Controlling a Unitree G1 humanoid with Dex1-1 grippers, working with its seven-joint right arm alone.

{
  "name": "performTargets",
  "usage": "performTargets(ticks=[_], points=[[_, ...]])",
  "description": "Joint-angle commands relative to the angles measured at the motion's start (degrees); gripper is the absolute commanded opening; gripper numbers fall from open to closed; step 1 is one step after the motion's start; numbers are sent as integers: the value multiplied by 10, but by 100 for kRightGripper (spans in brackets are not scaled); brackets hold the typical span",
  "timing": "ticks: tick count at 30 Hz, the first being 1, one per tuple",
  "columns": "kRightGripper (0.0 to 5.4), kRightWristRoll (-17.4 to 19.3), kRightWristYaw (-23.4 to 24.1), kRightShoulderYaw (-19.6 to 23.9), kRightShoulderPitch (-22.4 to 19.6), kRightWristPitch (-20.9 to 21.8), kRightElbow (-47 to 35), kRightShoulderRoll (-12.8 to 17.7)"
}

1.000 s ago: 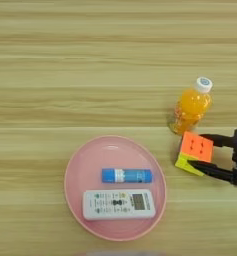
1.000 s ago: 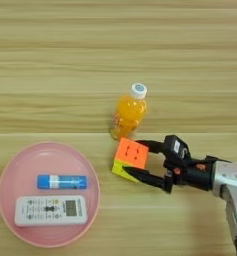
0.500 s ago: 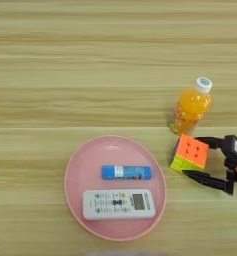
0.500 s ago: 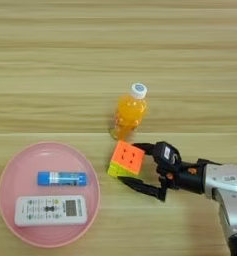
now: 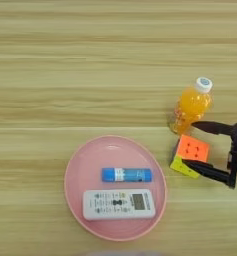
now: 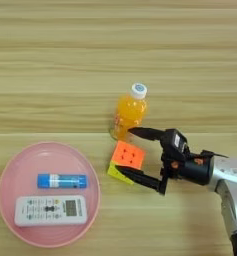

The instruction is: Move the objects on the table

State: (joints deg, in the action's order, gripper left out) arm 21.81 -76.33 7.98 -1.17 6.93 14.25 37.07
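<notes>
On the light wooden table, the pink round plate served as the landmark, lying toward the near left. Inside it lay the blue glue-stick tube on its side, across the plate's middle, and just nearer than it the white remote control, buttons up, also lying crosswise; the two were close together but whether they touched could not be told. To the right of the plate, just off its rim, sat the orange and yellow puzzle cube, tilted, with its orange face up and a yellow face showing low on the near side. Farther from the plate, beyond the cube and right beside it, stood the small orange juice bottle with its white cap, upright. The right gripper reached in from the right of the plate on its silver forearm, its two black fingers spread wide around the cube: the far finger's tip overlapped the bottle's lower right side, and the near finger ran along the cube's near edge. Whether either fingertip touched the cube could not be told; the cube rested on the table, not pinched.
</notes>
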Motion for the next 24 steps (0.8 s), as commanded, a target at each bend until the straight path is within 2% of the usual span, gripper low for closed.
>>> performTargets(ticks=[1,7,11,15,20,24], points=[[539,39,10,34,-23,-26,-55,27],[539,82,-3,47,-7,-62,-105,24],[539,129,-4,52,19,-102,-207,23],[539,151,7,51,37,-125,-282,19],[539,144,16,39,58,-131,-336,13],[539,91,31,-4,62,-109,-350,-2]])
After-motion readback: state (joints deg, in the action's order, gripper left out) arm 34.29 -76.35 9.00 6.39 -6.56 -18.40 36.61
